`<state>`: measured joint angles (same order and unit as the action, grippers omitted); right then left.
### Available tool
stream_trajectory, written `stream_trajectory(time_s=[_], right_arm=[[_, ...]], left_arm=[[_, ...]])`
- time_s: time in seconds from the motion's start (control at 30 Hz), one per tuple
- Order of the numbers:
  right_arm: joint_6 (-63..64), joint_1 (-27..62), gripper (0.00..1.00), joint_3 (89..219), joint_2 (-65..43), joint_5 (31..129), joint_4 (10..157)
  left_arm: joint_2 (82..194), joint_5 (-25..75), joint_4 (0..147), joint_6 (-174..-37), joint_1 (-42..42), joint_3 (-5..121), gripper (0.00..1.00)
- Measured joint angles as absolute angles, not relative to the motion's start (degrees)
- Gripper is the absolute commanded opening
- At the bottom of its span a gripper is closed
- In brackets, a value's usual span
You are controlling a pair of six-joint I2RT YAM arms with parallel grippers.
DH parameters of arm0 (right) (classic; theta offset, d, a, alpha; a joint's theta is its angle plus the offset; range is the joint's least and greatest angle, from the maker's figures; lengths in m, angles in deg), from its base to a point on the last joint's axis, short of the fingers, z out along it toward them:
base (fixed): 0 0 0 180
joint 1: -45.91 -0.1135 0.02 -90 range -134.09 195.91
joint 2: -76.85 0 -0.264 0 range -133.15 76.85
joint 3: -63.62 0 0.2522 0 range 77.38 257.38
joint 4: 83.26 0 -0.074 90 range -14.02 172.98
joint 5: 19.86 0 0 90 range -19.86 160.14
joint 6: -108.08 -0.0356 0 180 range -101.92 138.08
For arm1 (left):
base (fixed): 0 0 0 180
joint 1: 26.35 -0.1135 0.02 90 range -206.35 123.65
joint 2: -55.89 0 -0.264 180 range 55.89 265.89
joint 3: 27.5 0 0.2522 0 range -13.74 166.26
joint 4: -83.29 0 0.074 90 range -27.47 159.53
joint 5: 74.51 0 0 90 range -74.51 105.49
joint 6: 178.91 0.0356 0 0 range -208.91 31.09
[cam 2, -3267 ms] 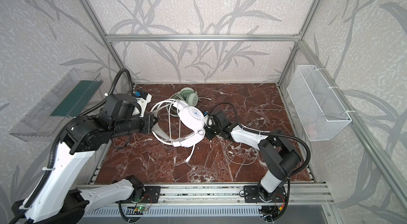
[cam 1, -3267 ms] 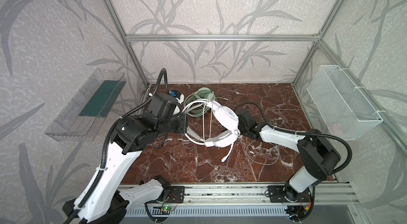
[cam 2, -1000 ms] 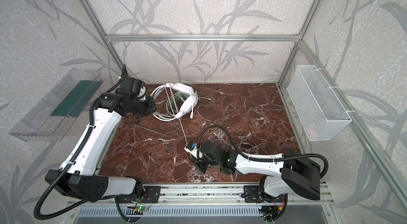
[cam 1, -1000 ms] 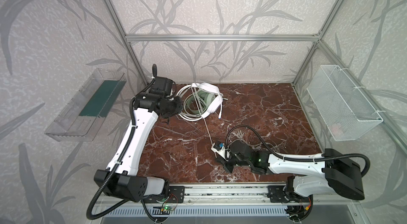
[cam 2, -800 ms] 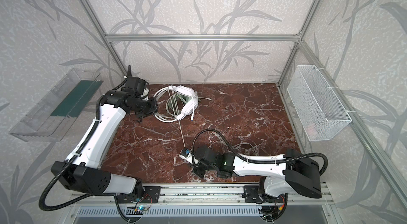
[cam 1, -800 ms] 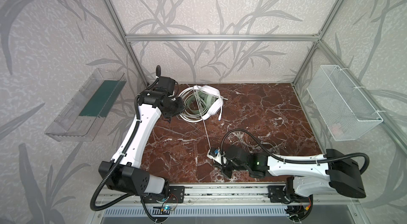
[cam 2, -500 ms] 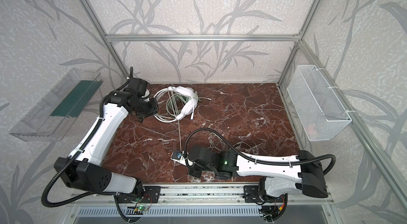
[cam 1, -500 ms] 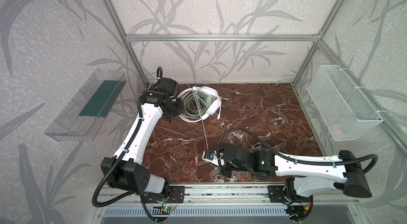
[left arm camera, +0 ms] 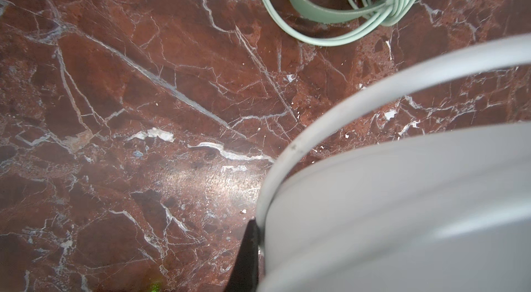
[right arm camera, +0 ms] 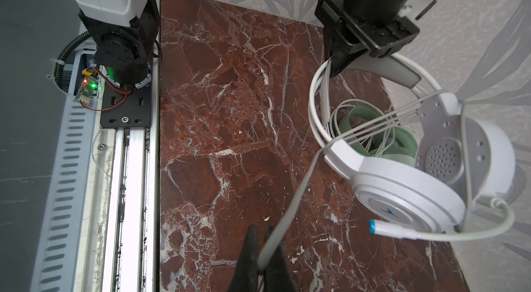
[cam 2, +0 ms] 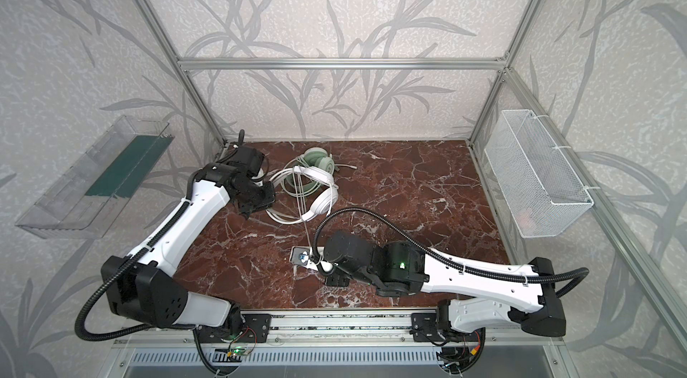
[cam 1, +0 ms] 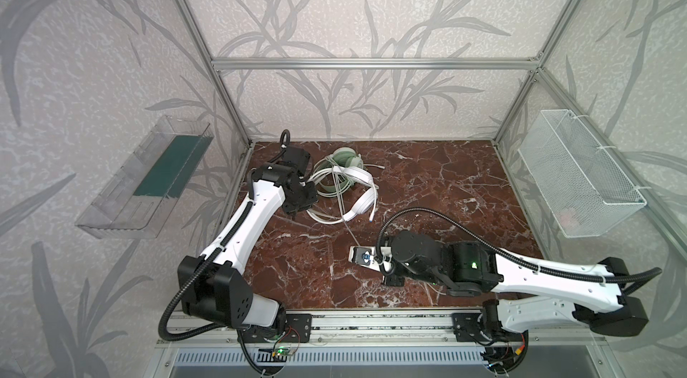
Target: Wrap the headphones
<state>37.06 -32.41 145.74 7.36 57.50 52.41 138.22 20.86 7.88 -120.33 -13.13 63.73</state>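
The white headphones hang just above the marble at the back left, tilted, with a blue logo on the lower cup and a blue-tipped mic boom. My left gripper is shut on their headband. Several strands of their pale cable cross the headband. One strand runs taut to my right gripper, which is shut on it near the table's front. The mint-green headphones lie behind the white pair with their own cord looped.
A clear tray with a green mat hangs on the left wall. A white wire basket hangs on the right wall. The aluminium rail with both arm bases runs along the front edge of the marble top.
My right gripper is still in about the same place near the front with the cable. My left gripper has turned the white headphones, so their lower cup has swung forward and the mint-green pair shows more.
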Motion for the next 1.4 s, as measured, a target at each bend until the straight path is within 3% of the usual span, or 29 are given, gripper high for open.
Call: stream_trajectory(time_s=[0.43, 0.87, 1.4], right_arm=[[47.14, -33.11, 0.00, 147.62, 7.27, 48.10, 51.54], [62.85, -34.14, 0.00, 147.60, -1.10, 32.65, 68.30], [72.86, -33.40, 0.00, 147.99, -9.25, 26.59, 84.61]], left_arm=[[136.53, 16.99, 8.12, -118.65, -9.22, 59.27, 0.00], [136.67, 12.66, 8.77, -117.47, -6.47, 59.25, 0.00], [137.58, 12.55, 8.69, -116.86, -6.03, 59.23, 0.00]])
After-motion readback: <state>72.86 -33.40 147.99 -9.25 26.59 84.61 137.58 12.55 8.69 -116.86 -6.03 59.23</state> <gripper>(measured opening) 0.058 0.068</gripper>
